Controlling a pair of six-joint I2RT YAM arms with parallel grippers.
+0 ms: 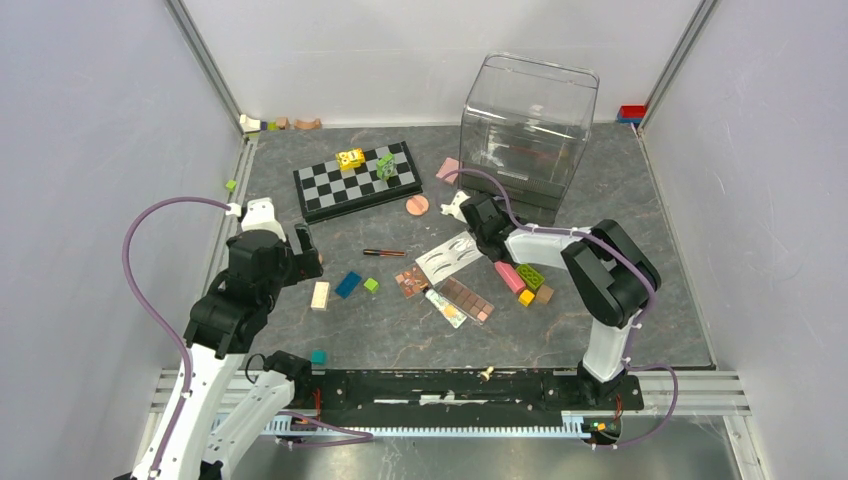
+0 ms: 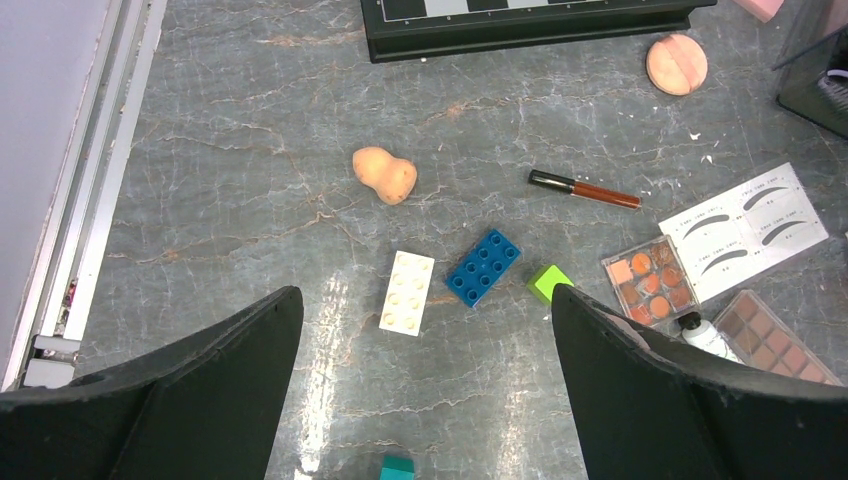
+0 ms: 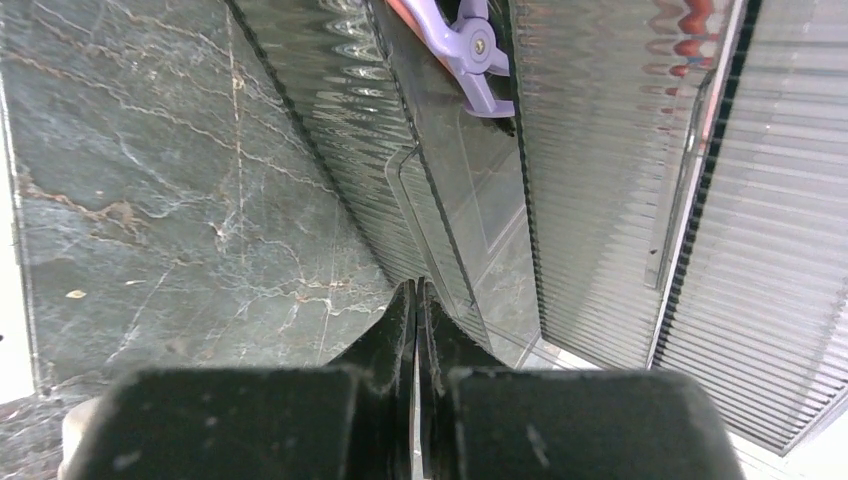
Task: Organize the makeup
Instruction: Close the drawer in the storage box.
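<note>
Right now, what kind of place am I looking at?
Probably a robot test cell, not a home: white panel walls enclose a marbled tabletop, a left arm and a right arm are bolted to its front rail, and props lie scattered: eyeshadow palette, toy blocks, chessboard.

The black left gripper [image 2: 425, 295] pointed down at the table, jaws spread wide. The black right gripper [image 3: 417, 300] reached forward, arm extended low, jaws pressed together.
</note>
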